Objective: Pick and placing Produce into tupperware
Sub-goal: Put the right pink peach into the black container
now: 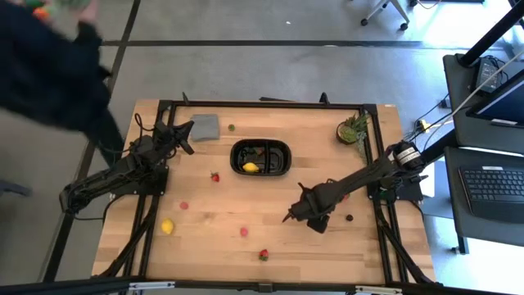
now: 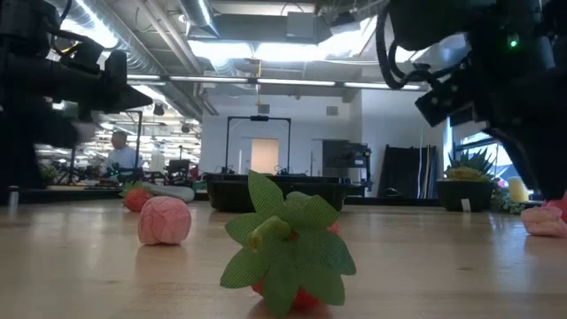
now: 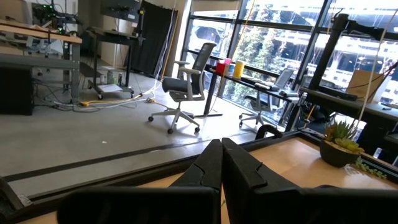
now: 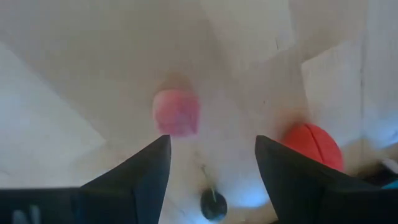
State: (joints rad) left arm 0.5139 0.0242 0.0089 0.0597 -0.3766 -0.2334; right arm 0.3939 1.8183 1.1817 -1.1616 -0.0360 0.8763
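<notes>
High view: black tray (image 1: 260, 157) mid-table holds yellow piece; left gripper (image 1: 187, 138) clenched, empty, near grey square (image 1: 204, 126). Right wrist view alone shows right gripper (image 4: 211, 163) released above pink berry (image 4: 176, 112).

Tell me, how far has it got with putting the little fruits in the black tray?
Barely started. The black tray holds a yellow piece and little else I can make out. The right gripper is open and empty over the table. The left gripper waits shut by the grey square. A lemon, strawberries and pink pieces are loose on the table.
</notes>
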